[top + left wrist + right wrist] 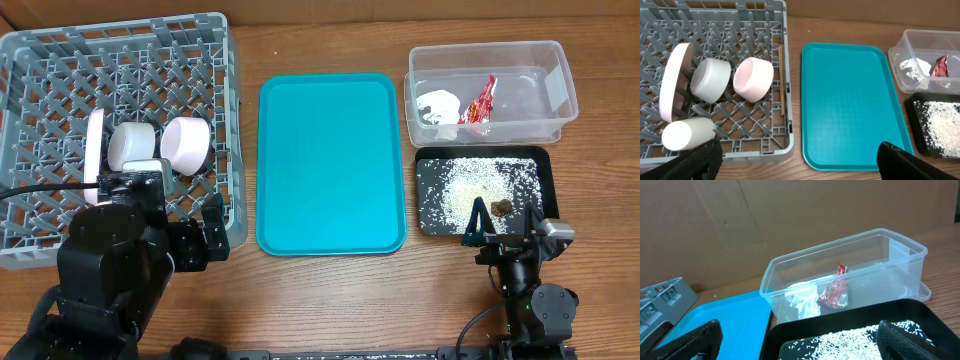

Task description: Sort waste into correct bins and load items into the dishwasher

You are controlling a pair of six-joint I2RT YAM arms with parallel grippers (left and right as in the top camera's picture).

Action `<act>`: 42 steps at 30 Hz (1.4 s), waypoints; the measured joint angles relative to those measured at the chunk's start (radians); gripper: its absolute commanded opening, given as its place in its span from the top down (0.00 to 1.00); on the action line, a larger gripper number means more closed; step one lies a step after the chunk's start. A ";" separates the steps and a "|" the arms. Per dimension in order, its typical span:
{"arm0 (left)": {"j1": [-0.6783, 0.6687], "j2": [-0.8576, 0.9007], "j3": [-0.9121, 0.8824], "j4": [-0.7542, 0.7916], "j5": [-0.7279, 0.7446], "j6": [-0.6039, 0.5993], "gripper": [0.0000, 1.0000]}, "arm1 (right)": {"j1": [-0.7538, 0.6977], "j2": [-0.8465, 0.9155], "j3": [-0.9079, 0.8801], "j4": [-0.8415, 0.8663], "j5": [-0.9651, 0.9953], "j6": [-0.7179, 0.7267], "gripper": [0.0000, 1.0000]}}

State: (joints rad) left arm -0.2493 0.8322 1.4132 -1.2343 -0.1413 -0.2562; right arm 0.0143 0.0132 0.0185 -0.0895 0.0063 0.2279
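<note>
My left and right jaws both stand spread, empty. Plate (671, 82), two bowls (754, 79) and cup (687, 134) sit in the rack (740, 20). Wrapper (481, 103) and tissue (437, 106) lie in the tub (560, 60). Rice (470, 185) covers the black tray (428, 228).

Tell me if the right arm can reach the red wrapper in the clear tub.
Probably yes. The right gripper stands open at the near edge of the black tray; the clear tub beyond has no lid. The red wrapper lies uncovered beside the tissue, though the walls force a top-down reach.
</note>
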 measured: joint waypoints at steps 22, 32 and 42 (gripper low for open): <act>0.265 -0.454 -0.752 0.899 0.073 0.158 0.00 | 0.000 0.000 0.000 -0.001 -0.002 0.000 0.00; 0.277 -0.811 -1.123 1.034 0.114 0.163 0.00 | 0.000 0.000 0.000 -0.001 -0.002 -0.001 0.00; 0.277 -0.816 -1.350 1.201 0.129 0.164 0.00 | 0.000 0.000 0.000 0.000 -0.003 -0.001 0.00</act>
State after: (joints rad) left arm 0.0273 0.0166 0.0635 -0.0338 -0.0128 -0.0925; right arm 0.0147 0.0132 0.0185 -0.0895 0.0036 0.2272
